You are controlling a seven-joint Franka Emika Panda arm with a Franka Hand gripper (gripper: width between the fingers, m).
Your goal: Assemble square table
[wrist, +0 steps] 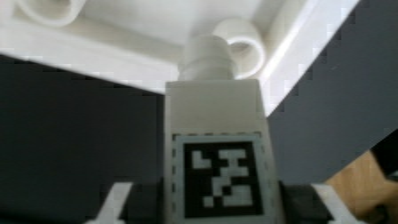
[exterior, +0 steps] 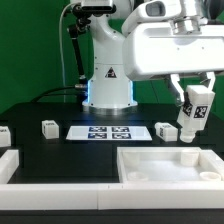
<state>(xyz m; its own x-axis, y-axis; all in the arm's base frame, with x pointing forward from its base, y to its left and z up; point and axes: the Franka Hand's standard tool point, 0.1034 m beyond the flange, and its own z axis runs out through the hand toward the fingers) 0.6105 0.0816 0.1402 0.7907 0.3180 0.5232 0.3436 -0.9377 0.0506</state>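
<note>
One white robot arm (exterior: 165,45) reaches over a black bench (exterior: 60,150), its tool (exterior: 194,95) clamped on a short, chunky white leg (exterior: 194,118) of the square table, a finger on each side. In the exterior view the leg hangs in the air, slightly tilted, its black-and-white tag facing the camera and its lower end just above the far rim of the square tabletop (exterior: 150,168). The tabletop, white plastic with a raised rim, lies flat near the bench's front edge toward the exterior view's right, partly out of the picture. In the wrist view the tool (wrist: 219,205) grips the leg (wrist: 217,120) at its tagged end, fingers (wrist: 118,205) showing on both sides. The leg's other end carries a rounded white peg (wrist: 222,55) pointing at the inside of the tabletop (wrist: 125,45) close to a corner, and whether the peg touches it cannot be told. Three more tagged white legs lie loose on the bench, well apart: a second leg (exterior: 164,129) just behind the tabletop's far rim, a third leg (exterior: 48,127) toward the exterior view's left, and a fourth leg (exterior: 4,133) cut off by that view's left margin. The marker board (exterior: 105,131) lies flat mid-bench in front of the arm's base (exterior: 108,92), between the second and third legs. Low white border rails (exterior: 20,165) run along the bench's front edge and up its side at the exterior view's left.
</note>
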